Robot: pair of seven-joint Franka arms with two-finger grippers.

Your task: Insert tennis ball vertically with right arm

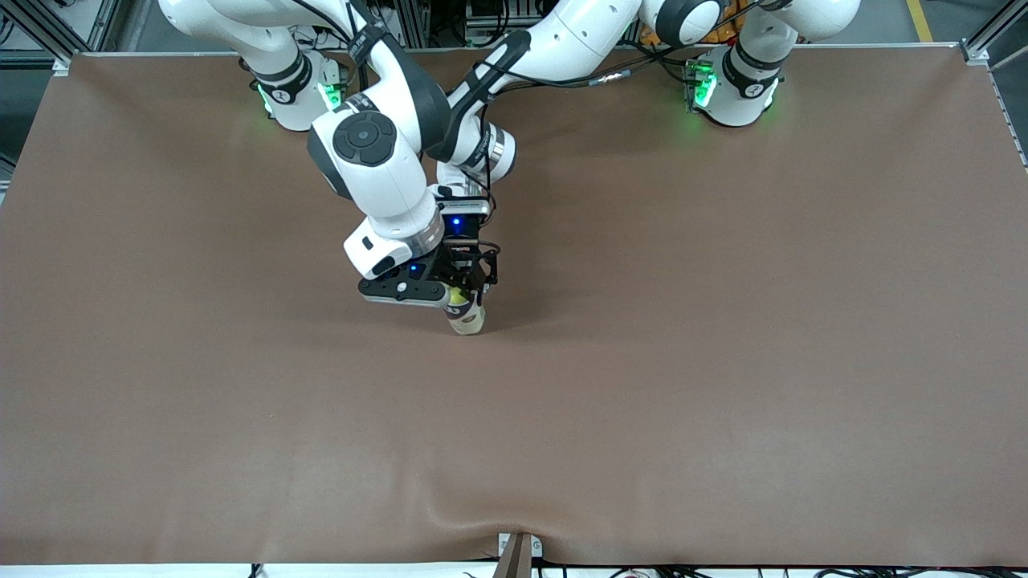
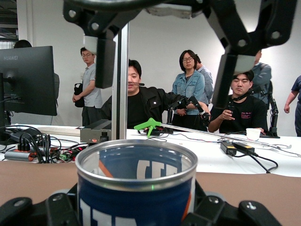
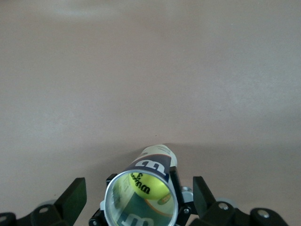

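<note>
A clear tennis-ball can (image 1: 468, 319) with a blue label stands upright on the brown table cover, mid-table. My left gripper (image 1: 472, 299) is shut on its sides, and the can fills the lower middle of the left wrist view (image 2: 136, 197). A yellow tennis ball (image 3: 148, 186) sits inside the can, seen through the open mouth; it shows as a yellow spot in the front view (image 1: 458, 299). My right gripper (image 3: 138, 193) is open and empty directly over the can's mouth, one finger to each side. It also shows above the can in the left wrist view (image 2: 164, 66).
The brown table cover (image 1: 723, 361) has a wrinkle and a bracket (image 1: 518, 554) at the edge nearest the front camera. Both arms cross over the middle of the table. People and a monitor (image 2: 28, 80) stand off the table.
</note>
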